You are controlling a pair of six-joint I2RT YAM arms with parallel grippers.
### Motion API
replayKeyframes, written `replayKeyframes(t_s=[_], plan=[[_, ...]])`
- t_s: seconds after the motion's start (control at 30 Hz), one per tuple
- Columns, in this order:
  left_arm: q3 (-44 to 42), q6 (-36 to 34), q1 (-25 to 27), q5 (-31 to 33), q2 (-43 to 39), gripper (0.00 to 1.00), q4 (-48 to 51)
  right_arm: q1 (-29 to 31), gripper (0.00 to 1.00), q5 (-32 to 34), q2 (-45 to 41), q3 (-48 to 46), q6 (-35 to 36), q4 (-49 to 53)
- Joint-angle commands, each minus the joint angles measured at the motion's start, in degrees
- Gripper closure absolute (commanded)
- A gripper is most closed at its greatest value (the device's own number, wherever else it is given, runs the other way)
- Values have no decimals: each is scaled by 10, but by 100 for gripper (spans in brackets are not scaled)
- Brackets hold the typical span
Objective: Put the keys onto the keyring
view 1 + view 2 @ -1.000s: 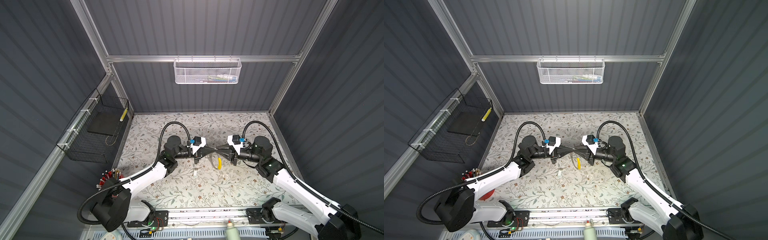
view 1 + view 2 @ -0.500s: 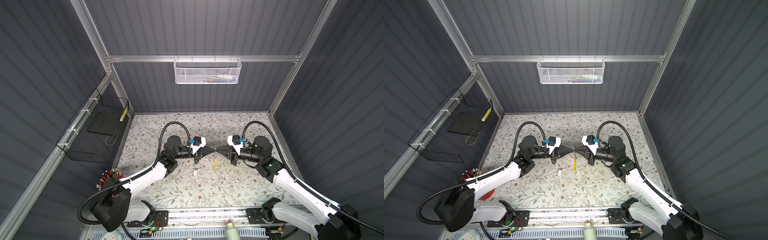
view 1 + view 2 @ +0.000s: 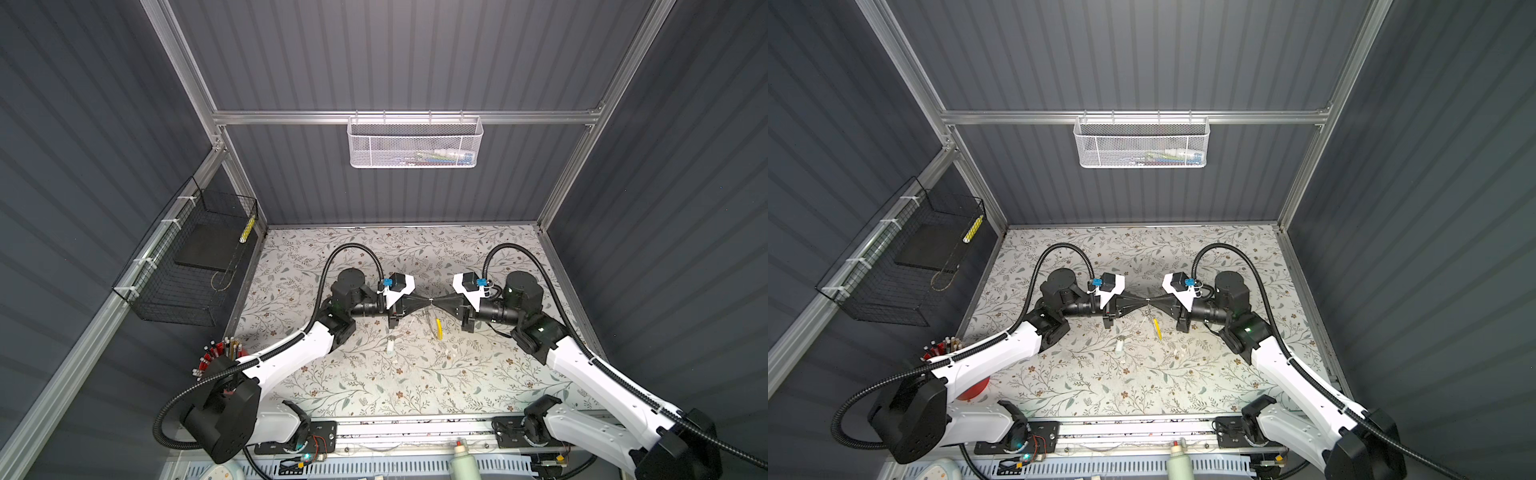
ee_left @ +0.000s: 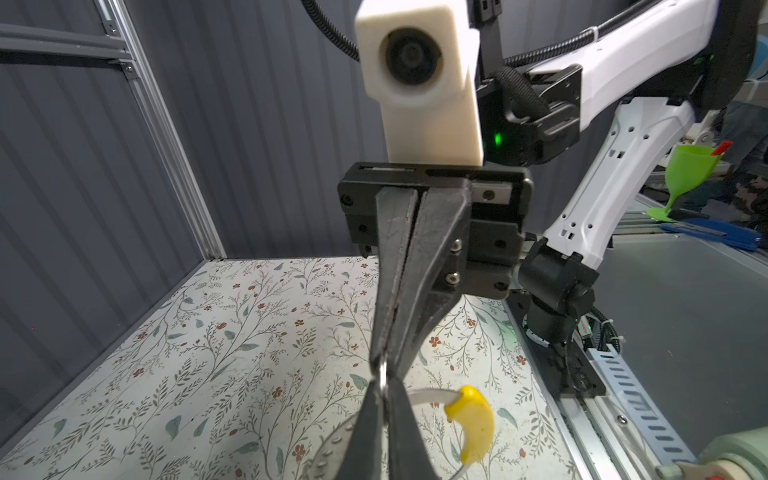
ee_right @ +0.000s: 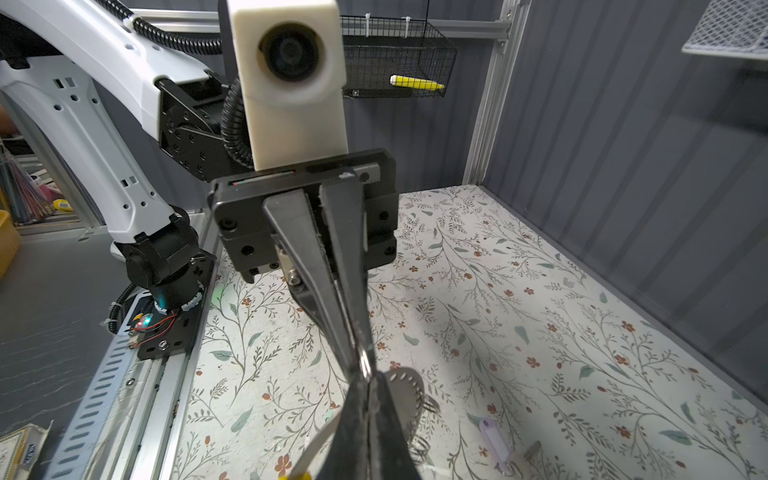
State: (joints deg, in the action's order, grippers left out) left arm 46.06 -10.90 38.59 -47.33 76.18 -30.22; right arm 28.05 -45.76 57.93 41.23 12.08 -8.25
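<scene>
My left gripper (image 3: 425, 300) and right gripper (image 3: 434, 300) meet tip to tip above the middle of the table (image 3: 332, 374). Between the tips glints a small metal ring (image 4: 383, 374) of the keyring, also seen in the right wrist view (image 5: 365, 359). Both pairs of jaws are pinched on it. The keyring's loop hangs below, with its yellow segment (image 3: 437, 330) (image 4: 471, 424) lowest. A silvery dotted stretch (image 5: 405, 390) curves off beside the tips. One pale-headed key (image 3: 390, 347) (image 5: 492, 440) lies on the table, and more small pale pieces (image 3: 451, 352) lie to its right.
A white mesh basket (image 3: 415, 143) hangs on the back wall. A black wire basket (image 3: 187, 266) hangs on the left wall. A red cup of pens (image 3: 216, 359) stands at the front left. A bottle (image 3: 461, 461) stands by the front rail.
The right jaws have shut onto the ring at the meeting point. The hanging loop with the yellow segment turned and swung slightly. Both arms stayed almost where they were.
</scene>
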Motion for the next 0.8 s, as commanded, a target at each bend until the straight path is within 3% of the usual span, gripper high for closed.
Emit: replayKeyframes(t_s=[0.0,0.17,0.47,0.77], plan=[[35,-64,3,28,-17,78,75,2,100,10,3,30,26,56],[64,-142,3,54,-33,77,186,5,100,59,-9,34,69,78],[65,-184,3,80,-48,76,241,33,100,130,-10,36,173,72],[123,-260,7,140,-33,73,350,45,100,140,16,77,212,147]])
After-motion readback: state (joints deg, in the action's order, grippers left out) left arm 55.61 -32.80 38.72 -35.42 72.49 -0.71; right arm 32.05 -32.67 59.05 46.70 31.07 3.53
